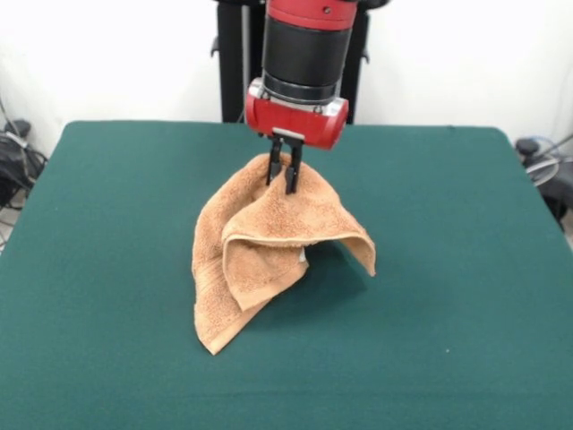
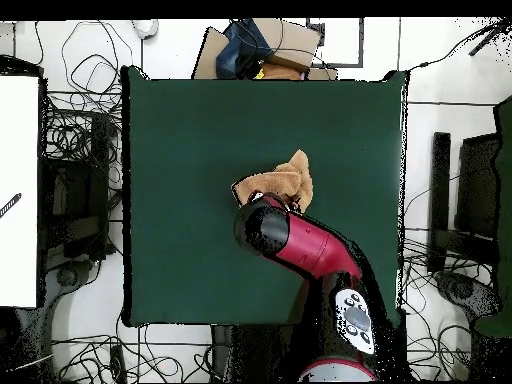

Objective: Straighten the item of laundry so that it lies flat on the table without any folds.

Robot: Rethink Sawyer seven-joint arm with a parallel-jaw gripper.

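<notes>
One view faces the table (image 1: 107, 269); another looks straight down.

nubby terry towel (image 1: 269, 246), matt felt table (image 1: 448, 224)

Tangled cables (image 2: 75, 135) on the floor; cardboard box (image 2: 283, 45) past one edge; white panel (image 2: 18, 190) alongside

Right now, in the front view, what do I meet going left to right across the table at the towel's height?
Bare green table → the towel's hanging fold and low corner → the gripper, its jaws shut on the towel's peak → the towel's lifted right corner → bare table again.
</notes>
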